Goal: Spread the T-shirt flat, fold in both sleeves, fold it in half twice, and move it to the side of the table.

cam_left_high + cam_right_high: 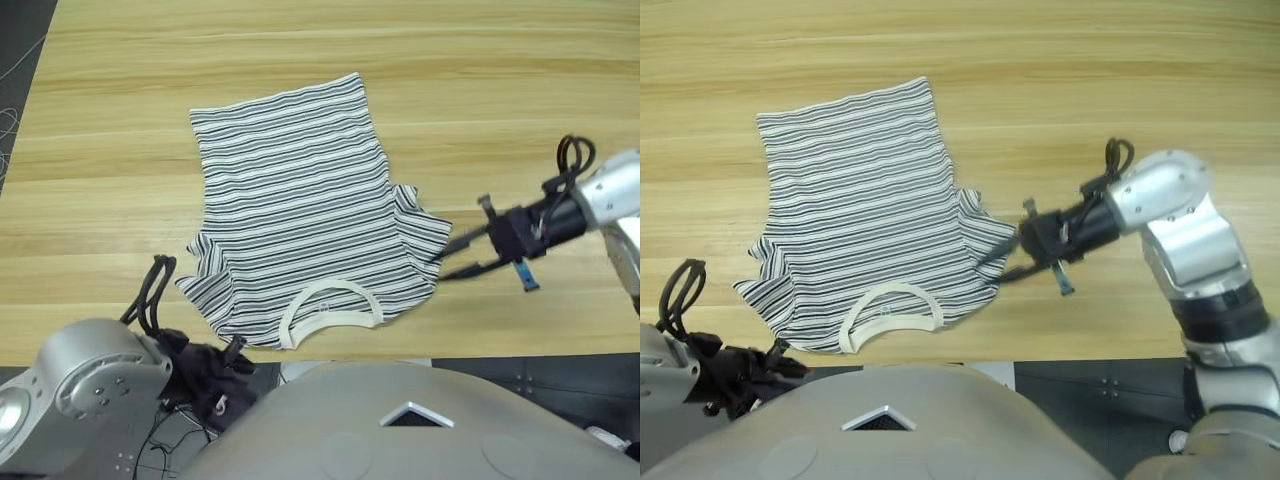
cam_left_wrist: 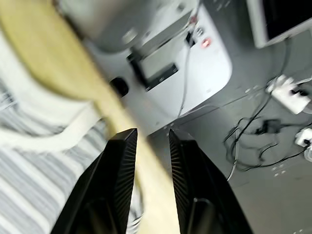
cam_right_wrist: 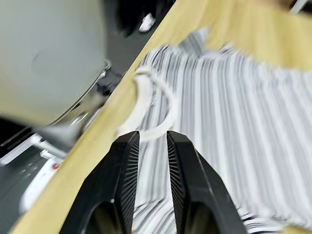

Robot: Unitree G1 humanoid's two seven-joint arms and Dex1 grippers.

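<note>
A black-and-white striped T-shirt (image 1: 300,220) lies spread on the wooden table (image 1: 500,100), its white collar (image 1: 330,315) toward the near edge and its hem at the far side. Both sleeves are bunched: the right sleeve (image 1: 420,230) and the left sleeve (image 1: 205,270). My right gripper (image 1: 442,260) is low over the table, right at the right sleeve's edge, open with nothing held; the right wrist view looks past its fingers (image 3: 126,161) at the collar. My left gripper (image 1: 235,360) hangs just off the table's near edge below the left sleeve, open and empty (image 2: 152,134).
The near table edge (image 1: 450,352) runs just past the collar. Bare wood lies to the right, left and far side of the shirt. Below the edge, the left wrist view shows a white device (image 2: 195,63), cables and a power strip (image 2: 292,95) on the floor.
</note>
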